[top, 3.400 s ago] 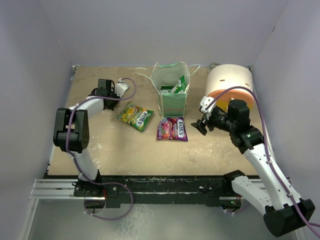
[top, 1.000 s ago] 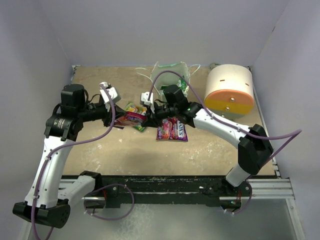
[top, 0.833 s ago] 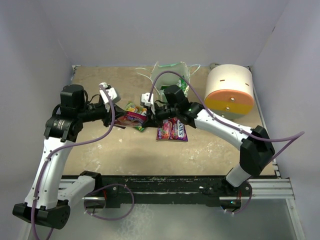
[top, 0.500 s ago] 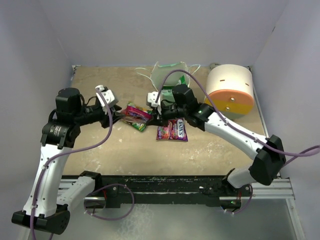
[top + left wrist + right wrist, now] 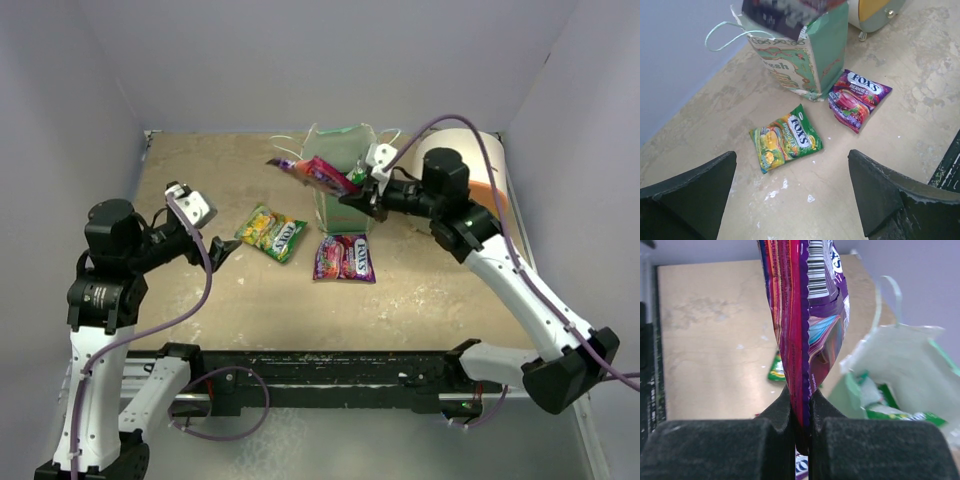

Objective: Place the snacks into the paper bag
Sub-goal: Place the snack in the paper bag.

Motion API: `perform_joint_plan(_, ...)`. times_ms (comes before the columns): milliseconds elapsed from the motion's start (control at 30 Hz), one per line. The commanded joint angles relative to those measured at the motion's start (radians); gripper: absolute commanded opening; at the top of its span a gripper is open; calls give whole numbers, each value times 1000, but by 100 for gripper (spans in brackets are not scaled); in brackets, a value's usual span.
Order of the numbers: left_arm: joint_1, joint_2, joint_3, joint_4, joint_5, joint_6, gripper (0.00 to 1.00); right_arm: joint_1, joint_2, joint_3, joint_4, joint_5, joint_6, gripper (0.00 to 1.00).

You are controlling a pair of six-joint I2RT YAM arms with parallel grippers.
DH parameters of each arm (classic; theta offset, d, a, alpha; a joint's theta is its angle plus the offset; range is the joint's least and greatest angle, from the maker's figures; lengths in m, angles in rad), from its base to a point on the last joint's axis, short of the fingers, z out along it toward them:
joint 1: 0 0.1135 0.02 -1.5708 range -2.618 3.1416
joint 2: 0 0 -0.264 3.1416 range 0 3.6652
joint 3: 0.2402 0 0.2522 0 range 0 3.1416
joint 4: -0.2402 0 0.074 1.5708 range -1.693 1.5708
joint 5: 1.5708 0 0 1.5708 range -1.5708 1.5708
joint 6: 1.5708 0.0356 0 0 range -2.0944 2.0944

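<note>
Your right tool (image 5: 801, 415) is pinching the magenta-purple Fox's packet (image 5: 318, 173) by one edge, jaws pressed together on it. It's hanging tilted over the paper bag (image 5: 343, 212), overshooting the mouth's left rim. Bag's standing upright with a green packet (image 5: 885, 412) inside. Centre over the opening, tip it edge-down, avoid the string handles (image 5: 720, 37), and release low so you aren't toppling the bag. Left tool (image 5: 212, 250) is hovering spread wide and empty. The green-yellow Fox's packet (image 5: 786, 144) and the Berries packet (image 5: 859, 97) are lying on the bench (image 5: 430, 290).
</note>
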Motion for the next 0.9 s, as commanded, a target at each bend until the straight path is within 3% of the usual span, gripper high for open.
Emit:
perform_joint_plan(0,17,-17,-10,38,-28,-4,96,-62,-90,58,43,123,50,0)
perform_joint_plan(333,24,-15,-14,43,-19,-9,98,-104,-61,115,-65,330,84,0)
perform_joint_plan(867,66,-25,-39,65,48,-42,98,-103,153,287,-276,396,174,0)
